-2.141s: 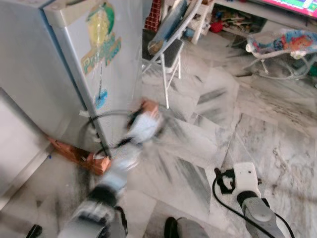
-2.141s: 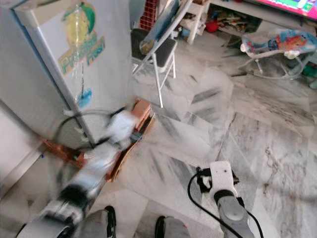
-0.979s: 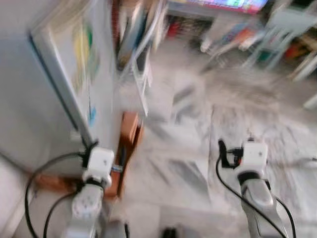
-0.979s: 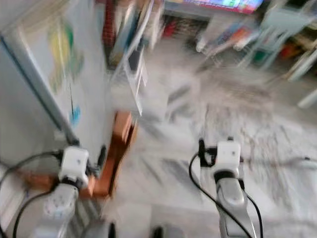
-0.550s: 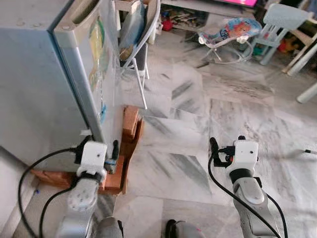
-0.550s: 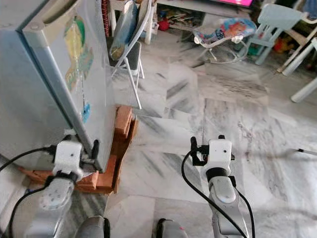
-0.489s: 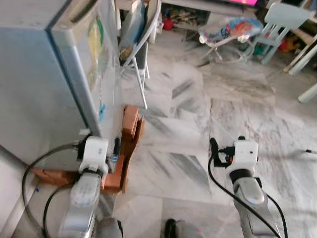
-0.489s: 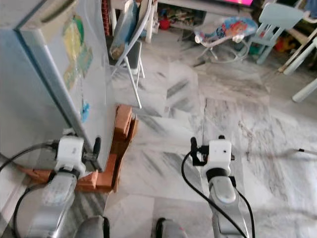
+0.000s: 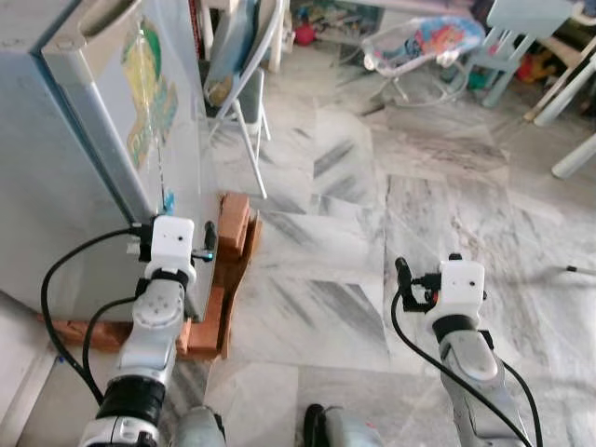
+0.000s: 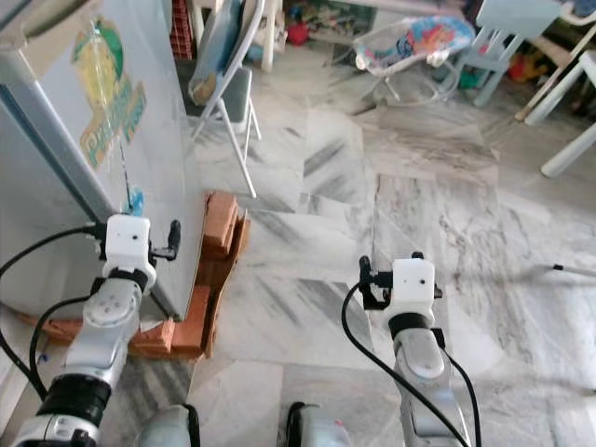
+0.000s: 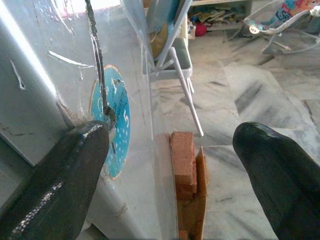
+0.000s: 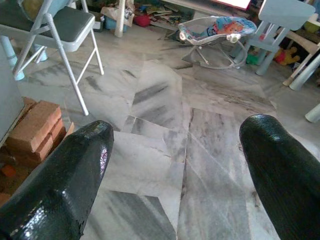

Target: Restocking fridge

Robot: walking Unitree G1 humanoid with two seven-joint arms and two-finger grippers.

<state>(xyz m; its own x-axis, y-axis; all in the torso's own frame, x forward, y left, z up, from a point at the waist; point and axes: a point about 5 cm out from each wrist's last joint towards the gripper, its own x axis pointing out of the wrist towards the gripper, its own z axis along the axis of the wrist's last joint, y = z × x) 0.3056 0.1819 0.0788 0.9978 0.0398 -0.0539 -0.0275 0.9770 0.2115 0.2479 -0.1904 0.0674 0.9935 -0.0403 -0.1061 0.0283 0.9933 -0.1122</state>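
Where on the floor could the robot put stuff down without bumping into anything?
The big bare patch is the marble floor between the bricks beside the fridge and the right gripper. It gets crowded by the folding chair next to the fridge, and farther back around the baby bouncer.

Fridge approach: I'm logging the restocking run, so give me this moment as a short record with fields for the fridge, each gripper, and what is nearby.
fridge: silver fridge on the robot's left, door shut, colourful stickers on the door
support: bricks under and beside its base
left gripper: left gripper raised by the door's lower corner, fingers open, holding nothing
right gripper: right gripper out over the marble floor, fingers open, empty
nearby: folding chair past the fridge; baby bouncer farther back
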